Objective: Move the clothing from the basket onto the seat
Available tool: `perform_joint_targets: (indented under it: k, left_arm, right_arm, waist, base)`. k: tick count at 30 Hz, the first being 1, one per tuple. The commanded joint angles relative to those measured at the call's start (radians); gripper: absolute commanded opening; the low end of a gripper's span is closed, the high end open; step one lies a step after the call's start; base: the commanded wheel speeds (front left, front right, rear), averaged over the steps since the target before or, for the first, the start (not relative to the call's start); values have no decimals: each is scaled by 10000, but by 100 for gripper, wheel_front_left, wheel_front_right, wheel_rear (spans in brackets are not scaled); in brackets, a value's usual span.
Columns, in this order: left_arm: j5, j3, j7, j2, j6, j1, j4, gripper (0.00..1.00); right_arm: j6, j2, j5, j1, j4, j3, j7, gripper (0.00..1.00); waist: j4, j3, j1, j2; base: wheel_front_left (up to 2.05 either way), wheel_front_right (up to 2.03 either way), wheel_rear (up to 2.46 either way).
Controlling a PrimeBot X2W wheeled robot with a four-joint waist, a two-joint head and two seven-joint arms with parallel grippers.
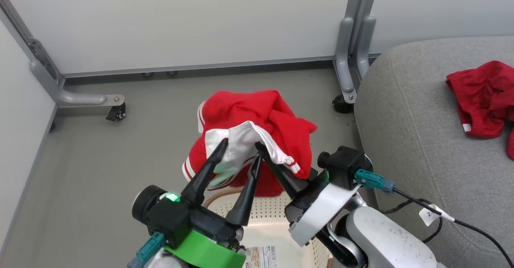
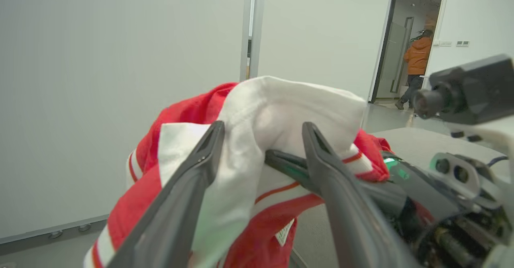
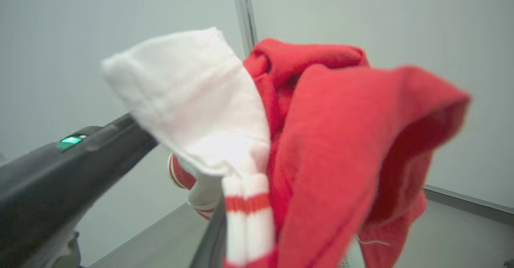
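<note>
A red garment with white panels and stripes hangs bunched above the cream perforated basket. My right gripper reaches in from the right and is shut on the garment's white panel. My left gripper stands open just beside it, its two dark fingers spread with the white cloth hanging just beyond them. In the right wrist view the red and white garment covers most of my right fingers. A second red garment lies crumpled on the grey seat at the right.
Pale partition walls on grey metal legs with casters stand behind on the grey floor. A second leg is close to the seat's corner. A cable with a tag hangs off my right arm. A person in an orange jacket stands in a far doorway.
</note>
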Motion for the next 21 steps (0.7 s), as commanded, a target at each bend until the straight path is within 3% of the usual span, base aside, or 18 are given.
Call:
perform_joint_targets:
  k: [1, 11, 21]
  left_arm:
    - [52, -101, 168, 159, -38, -8, 31, 100]
    - [13, -1034, 1335, 881, -54, 626, -157, 100]
    - [108, -1475, 1612, 1216, 108, 882, -33, 100]
  right_arm:
    - [-2, -22, -71, -181, 44, -94, -69, 0]
    - [0, -270, -308, -95, 537, -719, -95, 0]
    - [0, -312, -398, 255, 843, -938, -53, 0]
  waist:
    - [-27, -13, 0, 0]
    - [-111, -52, 0, 0]
    - [-352, -5, 0, 0]
  base:
    - [0, 0, 0]
    - [0, 0, 0]
    - [0, 0, 0]
